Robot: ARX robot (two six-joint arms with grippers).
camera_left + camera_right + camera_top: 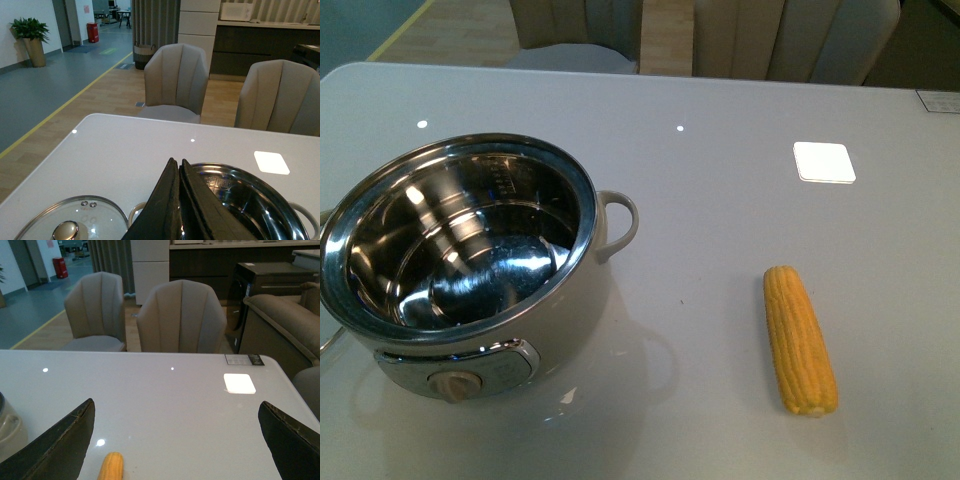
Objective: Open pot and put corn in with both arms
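Note:
The cream-white pot (460, 250) stands open on the grey table at the left, its steel interior empty, the beige dial (455, 384) facing me. The yellow corn (800, 338) lies on the table to its right, lengthwise. No arm shows in the front view. In the left wrist view my left gripper (177, 162) is shut and empty above the pot's rim (240, 172); the glass lid (70, 220) with its knob lies flat on the table beside the pot. In the right wrist view my right gripper (175, 412) is open wide, with the corn's tip (111, 466) between the fingers, nearer one of them.
A white square patch (824, 161) lies on the table's far right. Padded chairs (180, 315) stand behind the table's far edge. A small label (940, 100) sits at the far right corner. A sofa (280, 320) stands to the right.

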